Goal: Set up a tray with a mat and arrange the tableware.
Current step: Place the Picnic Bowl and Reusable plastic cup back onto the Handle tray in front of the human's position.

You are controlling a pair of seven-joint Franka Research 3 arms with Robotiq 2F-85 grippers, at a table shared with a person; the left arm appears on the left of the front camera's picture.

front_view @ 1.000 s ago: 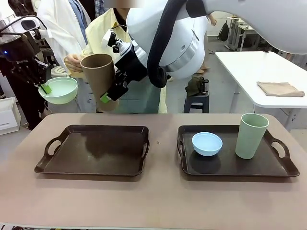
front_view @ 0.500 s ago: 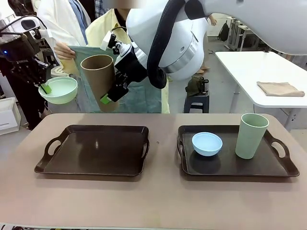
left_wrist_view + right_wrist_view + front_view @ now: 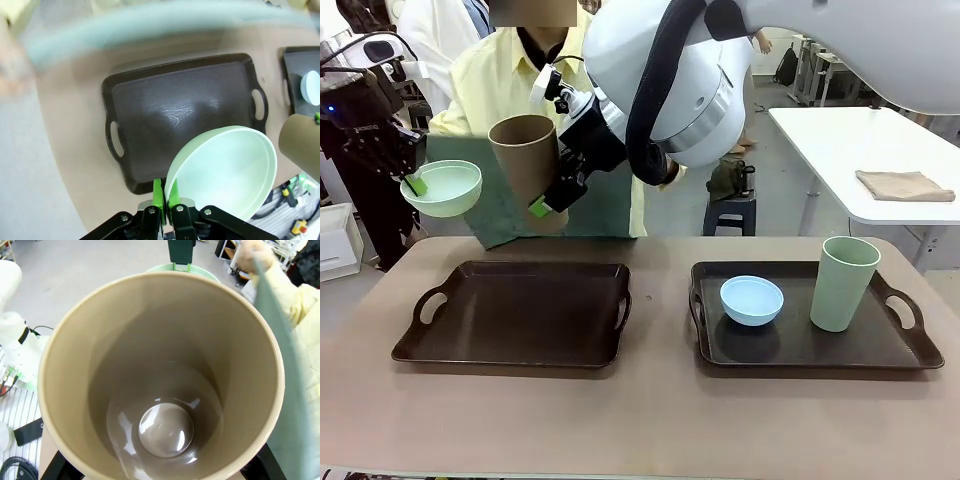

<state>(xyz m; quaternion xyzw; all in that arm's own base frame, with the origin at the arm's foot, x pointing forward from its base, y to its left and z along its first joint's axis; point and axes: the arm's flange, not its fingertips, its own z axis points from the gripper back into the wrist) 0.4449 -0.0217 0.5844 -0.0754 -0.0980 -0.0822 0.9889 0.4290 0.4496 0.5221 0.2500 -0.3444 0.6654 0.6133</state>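
Front: left gripper (image 3: 413, 183) clenched on rim of pale mint matte bowl (image 3: 442, 188), aloft at table's left.
Right gripper (image 3: 548, 200) grasps tall tan-brown handleless cup (image 3: 525, 160), aloft.
Person holds green cloth mat (image 3: 605, 205) behind cup.
Dark brown tray (image 3: 520, 315) bare on beige tabletop (image 3: 650, 420); white side table (image 3: 850, 140) at right.
Left wrist: green pads (image 3: 157, 192) pinch bowl rim, tray below.
Right wrist: cup interior glossy.

Front camera faces across the table (image 3: 650, 420), left wrist looks down on the left tray (image 3: 165, 100); all share tan cup (image 3: 525, 160)
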